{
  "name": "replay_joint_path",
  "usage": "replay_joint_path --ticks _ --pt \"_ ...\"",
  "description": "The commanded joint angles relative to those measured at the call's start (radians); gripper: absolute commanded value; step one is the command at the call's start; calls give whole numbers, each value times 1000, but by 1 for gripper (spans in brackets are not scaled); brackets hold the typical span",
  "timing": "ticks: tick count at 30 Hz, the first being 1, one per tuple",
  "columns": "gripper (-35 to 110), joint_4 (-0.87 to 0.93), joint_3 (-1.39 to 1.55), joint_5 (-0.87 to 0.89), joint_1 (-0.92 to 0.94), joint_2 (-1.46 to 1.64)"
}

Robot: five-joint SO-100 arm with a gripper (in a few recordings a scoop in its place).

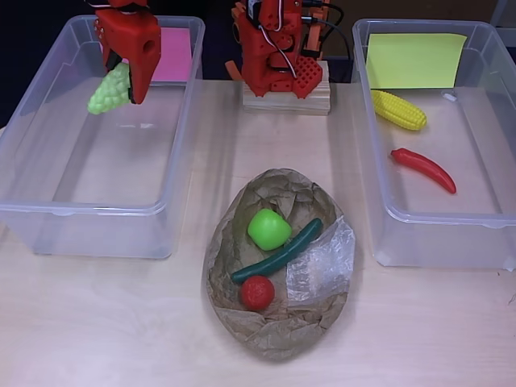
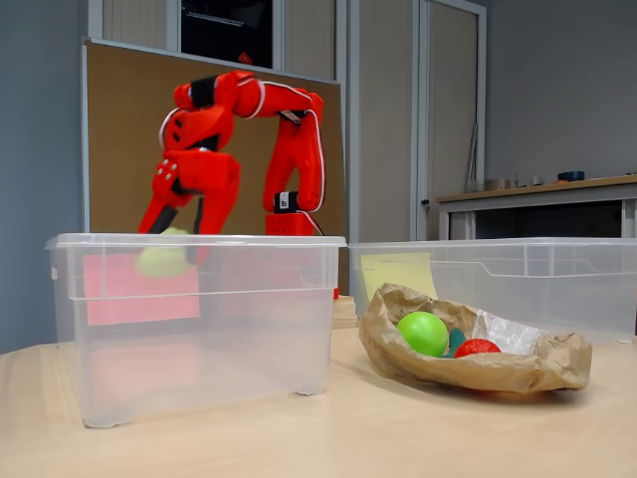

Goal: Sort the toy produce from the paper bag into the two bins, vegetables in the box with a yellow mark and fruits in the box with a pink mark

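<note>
I see the light-green bunch of grapes (image 1: 110, 89) grasped between the fingers of my red gripper (image 1: 122, 76), held above the rear of the pink-marked bin (image 1: 48, 211); in the fixed view the grapes (image 2: 164, 257) sit at about rim level. That bin has a pink sheet (image 1: 173, 54) against its back wall and no produce on its floor that I can see. The yellow-marked bin (image 1: 387, 234) contains a yellow corn cob (image 1: 398, 110) and a red chili pepper (image 1: 424, 168), lying apart, with a yellow sheet (image 1: 415, 60) behind them. The paper bag (image 1: 278, 322) lies open between the bins, holding a green apple (image 1: 268, 229), a dark-green cucumber (image 1: 278, 254) and a red tomato (image 1: 257, 292).
</note>
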Motion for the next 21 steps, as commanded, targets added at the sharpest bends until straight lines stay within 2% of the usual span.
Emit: replay_joint_path --ticks 1,8,11,17,21 --pt "39 -60 46 35 71 -11" --pt "54 -152 164 54 84 -48" --pt "54 -146 153 15 46 -11" --pt "46 -14 -31 -236 -137 80" --pt "45 77 -199 -387 -354 100"
